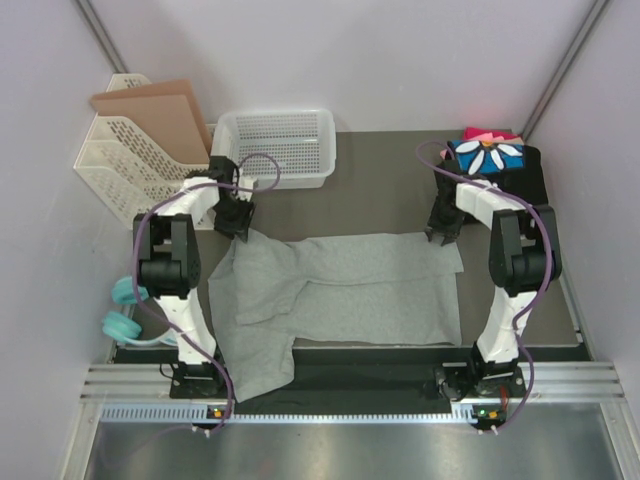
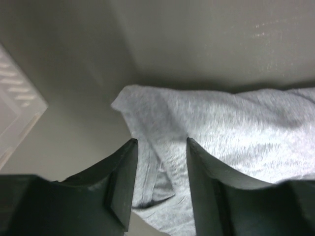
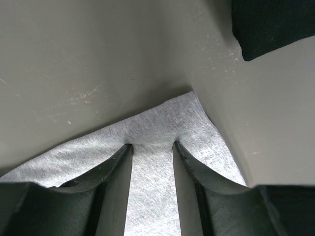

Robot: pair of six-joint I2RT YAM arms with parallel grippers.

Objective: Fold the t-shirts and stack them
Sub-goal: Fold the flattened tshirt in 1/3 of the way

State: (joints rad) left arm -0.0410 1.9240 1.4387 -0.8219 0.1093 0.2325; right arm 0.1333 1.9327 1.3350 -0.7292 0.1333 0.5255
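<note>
Toward the far-left side of the surface (image 1: 380, 205), the left gripper (image 1: 238, 224) holds its fingers apart above a corner of the grey t-shirt (image 1: 350, 290), which is spread across the middle. The right gripper (image 1: 440, 236), fingers narrower, seemingly presses the shirt's far-right corner. Beyond it, folded t-shirts (image 1: 488, 155) occupy the surface's far-right corner.

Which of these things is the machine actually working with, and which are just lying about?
Part of the job: grey t-shirt, spread out; folded daisy-print shirt and pink shirts, far right.
Just lying about: white perforated basket; white file rack holding brown cardboard; teal headphones.
</note>
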